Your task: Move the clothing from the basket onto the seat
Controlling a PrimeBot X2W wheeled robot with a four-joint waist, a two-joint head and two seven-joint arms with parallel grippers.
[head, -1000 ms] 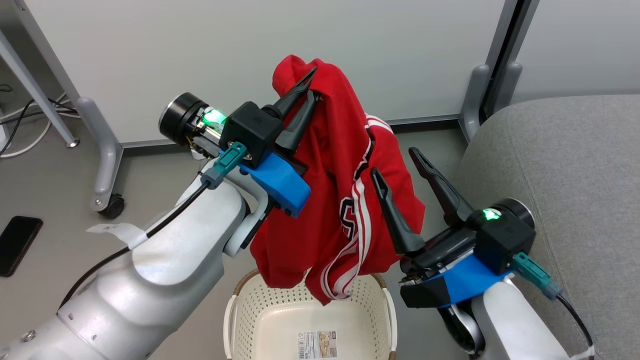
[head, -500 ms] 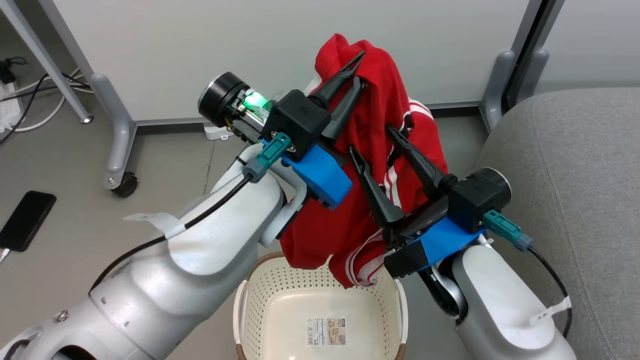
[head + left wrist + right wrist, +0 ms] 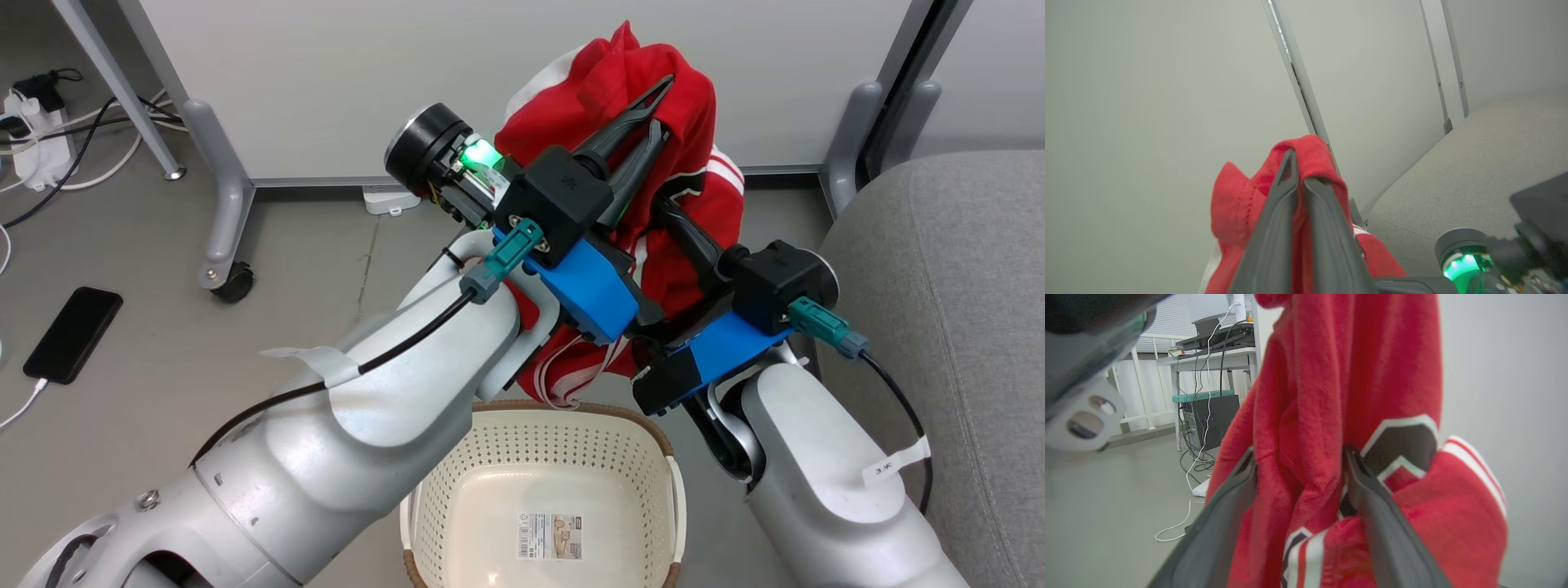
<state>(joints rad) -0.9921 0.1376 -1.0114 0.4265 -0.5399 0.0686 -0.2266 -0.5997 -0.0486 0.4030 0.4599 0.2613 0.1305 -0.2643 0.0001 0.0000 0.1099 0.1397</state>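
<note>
Hanging at upper centre of head view, red garment point(image 3: 604, 90) is pinched by L gripper point(image 3: 658, 104), fingers closed tight on a fold. R gripper point(image 3: 1300, 457): fingers spread wide, fabric between them, not clamped. Perforated basket point(image 3: 457, 490) at bottom centre, below garment. Grey seat point(image 3: 963, 245) at right edge.

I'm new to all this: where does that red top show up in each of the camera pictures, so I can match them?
Head view: the clothing hangs top centre, pinched by the left gripper, above the basket.
Left wrist view: lower centre, bunched around the left gripper's closed fingers.
Right wrist view: centre, draped between the right gripper's spread fingers.
Shared landmark: the pale wall behind it.
</note>
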